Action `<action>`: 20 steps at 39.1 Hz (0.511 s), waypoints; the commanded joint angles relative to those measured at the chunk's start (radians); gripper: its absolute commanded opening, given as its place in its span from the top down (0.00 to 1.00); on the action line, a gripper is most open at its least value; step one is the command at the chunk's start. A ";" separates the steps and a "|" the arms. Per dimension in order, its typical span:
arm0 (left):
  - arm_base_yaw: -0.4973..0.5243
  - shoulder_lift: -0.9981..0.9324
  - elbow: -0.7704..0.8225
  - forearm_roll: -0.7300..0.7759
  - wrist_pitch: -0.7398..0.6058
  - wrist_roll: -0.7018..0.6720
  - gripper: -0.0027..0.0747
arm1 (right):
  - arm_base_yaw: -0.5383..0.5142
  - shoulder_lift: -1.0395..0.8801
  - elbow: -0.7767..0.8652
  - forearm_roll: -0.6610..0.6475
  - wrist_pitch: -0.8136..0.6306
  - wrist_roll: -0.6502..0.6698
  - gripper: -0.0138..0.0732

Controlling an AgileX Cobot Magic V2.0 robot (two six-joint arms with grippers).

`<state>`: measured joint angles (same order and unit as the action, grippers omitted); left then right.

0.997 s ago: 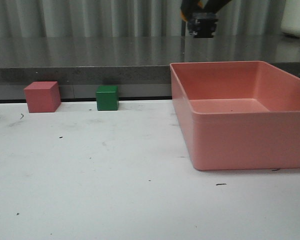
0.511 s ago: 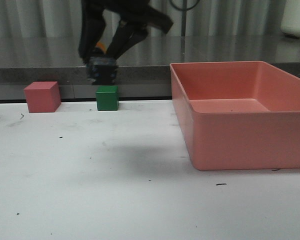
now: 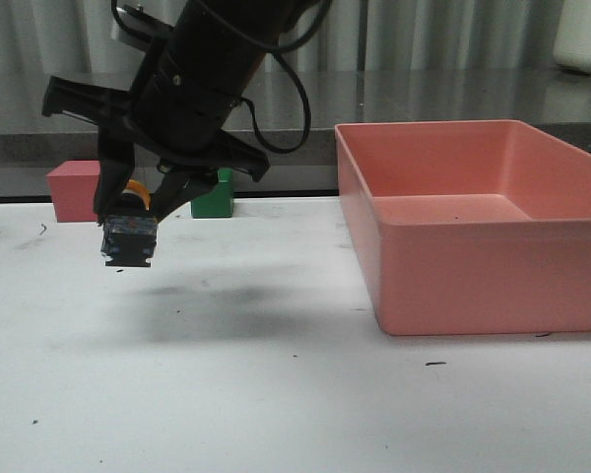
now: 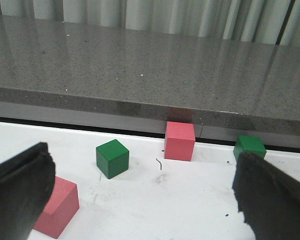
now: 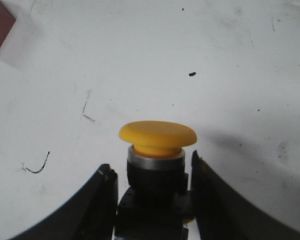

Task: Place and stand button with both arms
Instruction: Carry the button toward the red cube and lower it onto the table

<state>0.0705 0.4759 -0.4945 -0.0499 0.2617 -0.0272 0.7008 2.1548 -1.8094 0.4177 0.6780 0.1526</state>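
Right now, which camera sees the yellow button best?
The right wrist view: the button's yellow cap and collar fill the middle, held in the right hand. The front view shows only its dark base and a sliver of the yellow cap hanging below the arm. The left wrist view misses it.

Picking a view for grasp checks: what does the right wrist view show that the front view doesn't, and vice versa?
Right wrist view only: the button's yellow cap from above, the silver ring under it, and both black fingers pressed against its dark body.

Front view only: the pink bin on the right, the green cube and red cube partly behind the arm, and that the button hangs clear above the table, base down.

Both: the right gripper holding the button over bare white tabletop.
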 commanded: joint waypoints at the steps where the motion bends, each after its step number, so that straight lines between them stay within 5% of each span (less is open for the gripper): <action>1: 0.001 0.012 -0.037 -0.002 -0.073 -0.006 0.07 | -0.004 -0.041 -0.038 0.024 -0.067 0.011 0.59; 20: 0.001 0.012 -0.037 -0.002 -0.073 -0.006 0.07 | -0.004 0.046 -0.038 0.018 -0.065 0.064 0.59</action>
<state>0.0705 0.4759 -0.4945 -0.0499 0.2617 -0.0272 0.7008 2.2682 -1.8115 0.4177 0.6524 0.2135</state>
